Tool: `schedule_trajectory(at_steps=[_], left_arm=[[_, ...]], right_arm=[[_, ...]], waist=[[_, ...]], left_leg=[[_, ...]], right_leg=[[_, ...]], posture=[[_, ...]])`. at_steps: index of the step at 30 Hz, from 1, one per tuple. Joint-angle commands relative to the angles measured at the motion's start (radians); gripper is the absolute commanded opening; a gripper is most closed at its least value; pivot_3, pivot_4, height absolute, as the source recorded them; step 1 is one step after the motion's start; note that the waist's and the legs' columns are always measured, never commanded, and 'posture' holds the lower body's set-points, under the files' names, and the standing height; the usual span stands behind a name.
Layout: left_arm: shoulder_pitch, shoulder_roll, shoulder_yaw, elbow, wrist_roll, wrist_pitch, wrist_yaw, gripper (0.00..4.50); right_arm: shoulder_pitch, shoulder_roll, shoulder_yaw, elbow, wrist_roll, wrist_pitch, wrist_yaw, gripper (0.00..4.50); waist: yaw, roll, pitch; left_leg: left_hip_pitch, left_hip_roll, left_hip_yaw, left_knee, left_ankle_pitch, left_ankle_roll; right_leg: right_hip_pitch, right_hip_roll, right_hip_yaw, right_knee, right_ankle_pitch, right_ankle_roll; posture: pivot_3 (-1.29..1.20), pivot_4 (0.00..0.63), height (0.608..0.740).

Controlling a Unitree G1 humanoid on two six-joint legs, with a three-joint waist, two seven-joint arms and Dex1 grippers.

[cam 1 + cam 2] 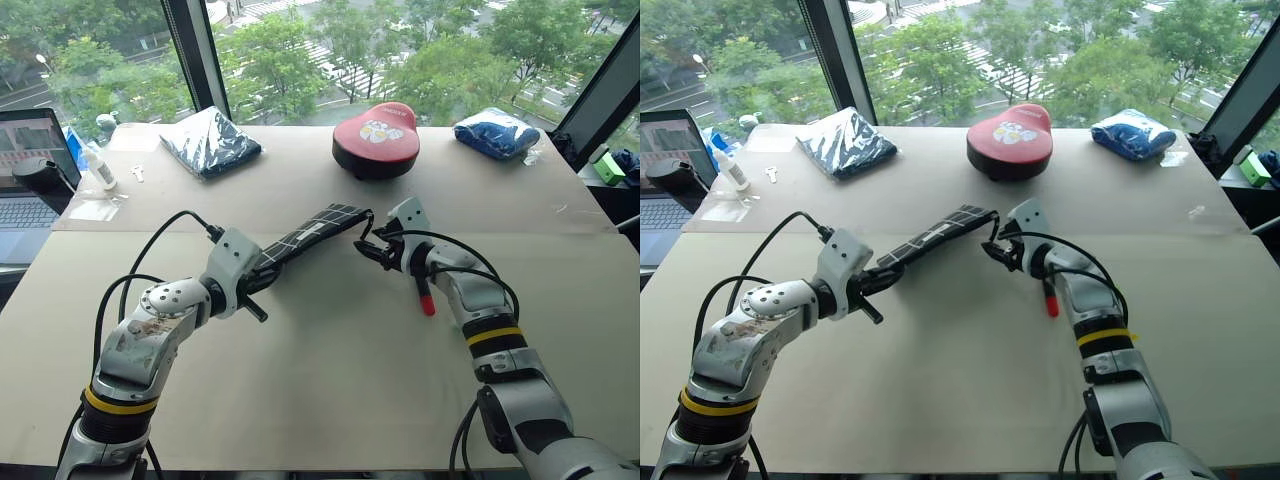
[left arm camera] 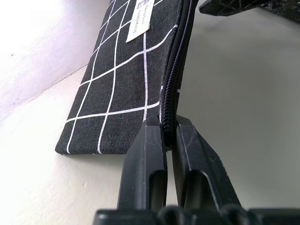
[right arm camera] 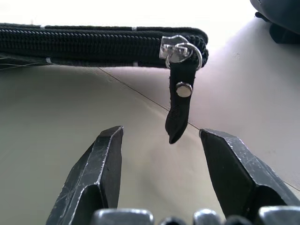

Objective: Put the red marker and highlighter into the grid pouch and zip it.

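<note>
While the grid pouch (image 1: 305, 235) carries a small white label (image 2: 139, 19) with dark print, the writing is too small to read; the red dome-shaped case (image 1: 376, 137) at the far middle of the table (image 1: 330, 380) has a white cartoon graphic on top, its lettering also unreadable. Left gripper (image 2: 169, 136) is pressed together, pinching the pouch's near-left end right at the zipper edge — pouch is lifted and runs diagonally toward the far right. Right gripper (image 3: 161, 140) is spread wide, jaws either side of the black zipper pull tab (image 3: 180, 105) that hangs from the silver slider (image 3: 174, 47) at the pouch's far-right end; the tab sits between the fingers, not touching either one. Zipper teeth look closed along the visible edge. Red-tipped rod just beside the right wrist is part of the right arm. Two blue plastic-wrapped bundles (image 1: 210, 142) sit far left and far right; laptop (image 1: 30, 170) at the left edge.
</note>
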Motion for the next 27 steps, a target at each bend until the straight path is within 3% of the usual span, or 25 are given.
schedule_trajectory(at_steps=[1, 4, 6, 8, 14, 27], left_arm=[[-0.004, 0.006, 0.013, -0.045, -0.020, -0.006, 0.007, 0.00], [-0.005, 0.007, 0.008, -0.043, -0.026, -0.009, 0.011, 0.00], [-0.003, 0.009, 0.006, -0.046, -0.033, -0.009, 0.007, 0.00], [0.002, 0.015, 0.003, -0.051, -0.040, -0.009, 0.001, 0.00], [0.014, 0.028, -0.003, -0.052, -0.049, -0.014, -0.001, 0.00], [-0.009, 0.006, -0.021, 0.007, -0.032, -0.041, 0.026, 0.00]], right_arm=[[-0.034, 0.005, -0.005, -0.010, -0.001, -0.038, 0.007, 2.90], [-0.037, 0.009, -0.004, -0.005, -0.004, -0.045, 0.007, 2.90], [-0.041, 0.011, -0.006, 0.007, -0.006, -0.052, 0.005, 2.66], [-0.043, 0.012, -0.007, 0.014, -0.006, -0.058, 0.005, 2.18], [-0.037, 0.010, -0.009, 0.011, -0.001, -0.064, 0.019, 0.07], [0.101, -0.038, 0.040, -0.220, 0.029, 0.011, 0.159, 0.02]], waist=[[0.000, 0.000, 0.000], [-0.001, 0.000, 0.000], [-0.001, 0.000, 0.000], [-0.001, 0.000, 0.000], [-0.001, 0.000, 0.000], [0.000, 0.000, 0.000]], left_leg=[[0.000, 0.000, 0.000, 0.000, 0.000, 0.000], [0.000, 0.000, 0.000, 0.000, 0.000, 0.000], [0.000, 0.000, 0.000, 0.000, 0.000, 0.000], [0.000, 0.000, 0.000, 0.000, 0.000, 0.000], [0.000, 0.000, 0.000, 0.000, 0.000, 0.000], [0.000, 0.000, 0.000, 0.000, -0.001, 0.003]], right_leg=[[0.000, 0.000, 0.000, 0.000, 0.000, 0.000], [0.000, 0.000, 0.000, 0.000, 0.000, 0.000], [0.000, 0.000, 0.000, 0.000, 0.000, 0.000], [0.000, 0.000, 0.000, 0.000, 0.000, 0.000], [0.000, 0.000, 0.000, 0.000, 0.000, 0.000], [0.000, 0.000, -0.001, 0.001, 0.000, 0.000]], posture=[[0.00, 0.150, 0.740], [0.00, 0.150, 0.740], [0.00, 0.150, 0.740], [0.00, 0.150, 0.740], [0.00, 0.150, 0.740], [0.00, 0.150, 0.740]])
